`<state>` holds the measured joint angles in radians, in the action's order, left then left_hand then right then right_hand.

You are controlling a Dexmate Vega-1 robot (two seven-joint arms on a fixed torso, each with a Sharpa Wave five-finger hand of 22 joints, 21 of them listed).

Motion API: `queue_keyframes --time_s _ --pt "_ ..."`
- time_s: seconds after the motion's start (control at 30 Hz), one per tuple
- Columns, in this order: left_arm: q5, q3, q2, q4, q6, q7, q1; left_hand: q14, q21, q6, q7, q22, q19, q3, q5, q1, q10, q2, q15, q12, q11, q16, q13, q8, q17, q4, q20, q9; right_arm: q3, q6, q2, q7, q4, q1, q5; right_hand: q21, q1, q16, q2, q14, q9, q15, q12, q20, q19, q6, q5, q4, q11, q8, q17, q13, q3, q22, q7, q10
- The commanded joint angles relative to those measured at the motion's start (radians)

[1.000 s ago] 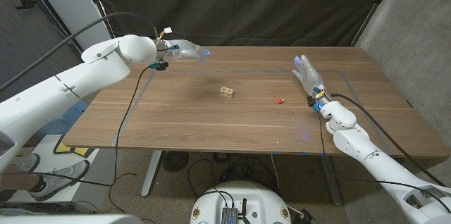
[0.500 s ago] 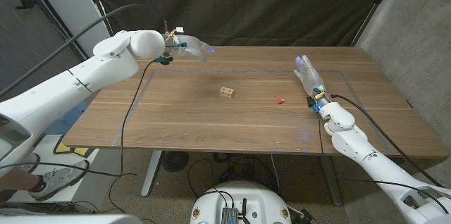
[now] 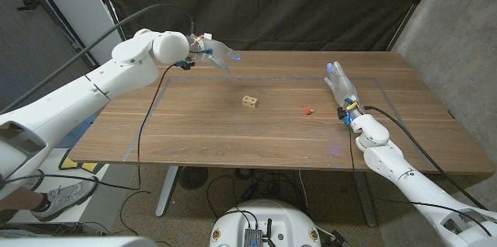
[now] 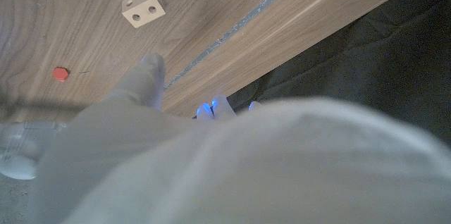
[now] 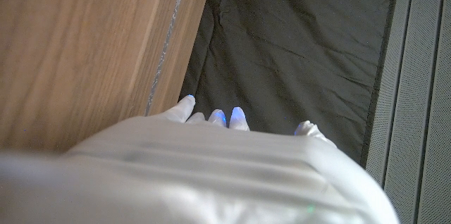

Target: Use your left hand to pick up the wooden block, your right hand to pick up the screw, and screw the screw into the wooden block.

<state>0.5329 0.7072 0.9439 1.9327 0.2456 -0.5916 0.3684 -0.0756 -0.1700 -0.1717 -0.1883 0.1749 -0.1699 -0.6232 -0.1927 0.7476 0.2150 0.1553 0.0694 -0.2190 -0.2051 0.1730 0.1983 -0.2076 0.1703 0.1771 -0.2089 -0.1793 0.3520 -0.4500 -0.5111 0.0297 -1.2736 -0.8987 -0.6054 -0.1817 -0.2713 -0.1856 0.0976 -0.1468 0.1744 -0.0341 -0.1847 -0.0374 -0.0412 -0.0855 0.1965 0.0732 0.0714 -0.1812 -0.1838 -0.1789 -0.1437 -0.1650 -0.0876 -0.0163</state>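
The job has not really started. The wooden block [image 3: 249,102] sits on the table [image 3: 233,134] near the middle, with nothing touching it. The little red screw [image 3: 308,110] lies on the table too, a bit to the block's right and apart from it. The left hand [image 3: 217,54] is up in the air over the far left part of the table, well away from the block. It holds nothing and its fingers look spread. The right hand [image 3: 340,85] is near the screw, fingers straight, holding nothing. Both things are not yet picked up, and the screwing is left to do. I see no boxes or bowls here.
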Motion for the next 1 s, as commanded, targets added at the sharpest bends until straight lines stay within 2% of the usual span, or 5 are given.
queue_keyframes --time_s 0.03,0.3,0.53,0.87,1.0 --pt "0.147 0.005 -0.021 0.025 -0.015 -0.012 0.031 -0.011 -0.003 -0.004 -0.015 0.002 -0.067 0.008 -0.004 0.014 0.009 0.001 0.001 0.000 -0.007 0.003 0.001 -0.001 0.002 -0.003 -0.005 -0.004 -0.003 0.000 0.005 -0.038 -0.027 -0.023 0.011 -0.005 0.007 -0.008 -0.002 -0.004 0.003 -0.030 -0.003 -0.037 -0.008 -0.005 0.011 -0.004 0.000 -0.003 -0.004 -0.002 0.003 -0.002 0.002 -0.002" --pt "0.236 0.018 -0.053 0.030 0.003 -0.042 0.045 0.015 -0.013 -0.036 -0.026 0.001 -0.078 0.019 -0.001 0.039 0.039 -0.011 -0.024 -0.004 -0.009 0.015 -0.002 -0.007 0.000 -0.009 -0.004 -0.003 0.000 0.014 0.004 -0.050 -0.046 -0.031 0.013 -0.005 0.008 -0.008 -0.002 -0.004 0.003 -0.031 -0.003 -0.038 -0.008 -0.004 0.011 -0.005 -0.003 -0.002 -0.004 -0.002 0.003 -0.002 0.003 -0.002" --pt "0.286 0.030 -0.084 0.022 0.010 -0.059 0.056 0.031 -0.018 -0.030 -0.030 0.000 -0.074 0.028 0.003 0.046 0.058 -0.021 0.000 -0.005 -0.006 0.017 -0.004 0.002 -0.001 -0.016 -0.004 -0.002 0.003 0.024 0.005 -0.056 -0.051 -0.032 0.015 -0.004 0.009 -0.008 -0.002 -0.005 0.003 -0.030 -0.002 -0.038 -0.007 -0.002 0.012 -0.006 -0.003 -0.002 -0.004 -0.002 0.003 -0.002 0.003 -0.004" --pt "0.340 0.047 -0.119 -0.009 -0.025 -0.035 0.055 0.073 -0.029 -0.041 -0.031 -0.001 -0.034 0.043 0.007 0.061 0.083 -0.025 -0.021 -0.005 -0.005 0.022 -0.006 0.006 -0.002 -0.016 0.000 -0.003 0.008 0.024 0.016 -0.063 -0.043 -0.033 0.016 -0.004 0.010 -0.008 -0.001 -0.006 0.003 -0.026 -0.002 -0.039 -0.007 -0.001 0.013 -0.006 -0.002 -0.002 -0.004 -0.002 0.003 -0.002 0.005 -0.005" --pt "0.353 0.049 -0.131 -0.017 -0.028 -0.025 0.063 0.079 -0.029 -0.045 -0.030 -0.002 -0.027 0.045 0.007 0.063 0.088 -0.025 -0.019 -0.005 -0.004 0.022 -0.006 0.005 -0.002 -0.016 0.000 -0.003 0.009 0.026 0.016 -0.068 -0.045 -0.036 0.018 -0.004 0.010 -0.007 -0.001 -0.007 0.003 -0.025 -0.002 -0.038 -0.005 0.000 0.014 -0.007 -0.002 -0.002 -0.004 -0.002 0.003 -0.002 0.005 -0.005"
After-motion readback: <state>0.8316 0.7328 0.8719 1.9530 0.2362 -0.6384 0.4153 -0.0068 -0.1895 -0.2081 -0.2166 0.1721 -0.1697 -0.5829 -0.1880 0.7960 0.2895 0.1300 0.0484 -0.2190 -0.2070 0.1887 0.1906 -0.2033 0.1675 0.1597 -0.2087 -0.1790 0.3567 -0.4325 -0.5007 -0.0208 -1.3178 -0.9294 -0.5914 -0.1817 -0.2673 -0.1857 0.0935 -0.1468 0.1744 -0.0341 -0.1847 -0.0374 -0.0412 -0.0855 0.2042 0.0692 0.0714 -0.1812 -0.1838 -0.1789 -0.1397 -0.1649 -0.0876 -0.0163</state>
